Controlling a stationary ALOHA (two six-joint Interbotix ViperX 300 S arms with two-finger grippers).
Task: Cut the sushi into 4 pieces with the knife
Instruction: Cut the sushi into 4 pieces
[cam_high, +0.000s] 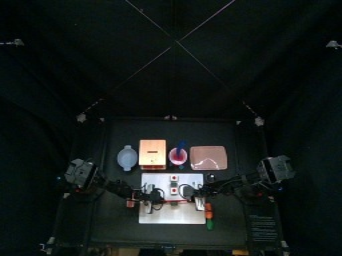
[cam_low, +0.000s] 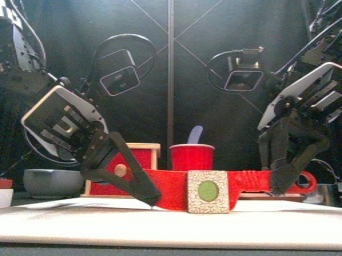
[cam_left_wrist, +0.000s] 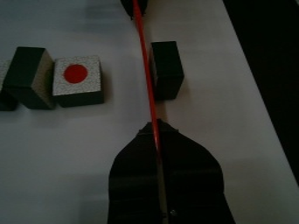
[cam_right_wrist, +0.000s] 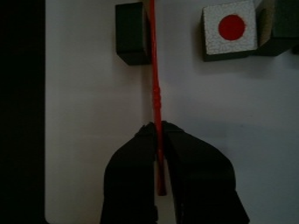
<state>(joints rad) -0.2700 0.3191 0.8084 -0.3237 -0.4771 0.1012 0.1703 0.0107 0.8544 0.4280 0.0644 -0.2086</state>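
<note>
Clamped on either end of the red knife (cam_low: 243, 181): left gripper (cam_left_wrist: 155, 138), right gripper (cam_right_wrist: 158, 133) — thin, stiff blade, best held so. Lower centre on the white board (cam_high: 167, 218), sushi blocks (cam_low: 206, 192) — light, likely to skid.

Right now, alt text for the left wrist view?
The left pincer is shut on a red knife whose thin blade runs out over the white cutting board. One dark green sushi piece lies close on one side of the blade; on the other lie a piece showing a white face with a red dot and another dark green block.
</note>
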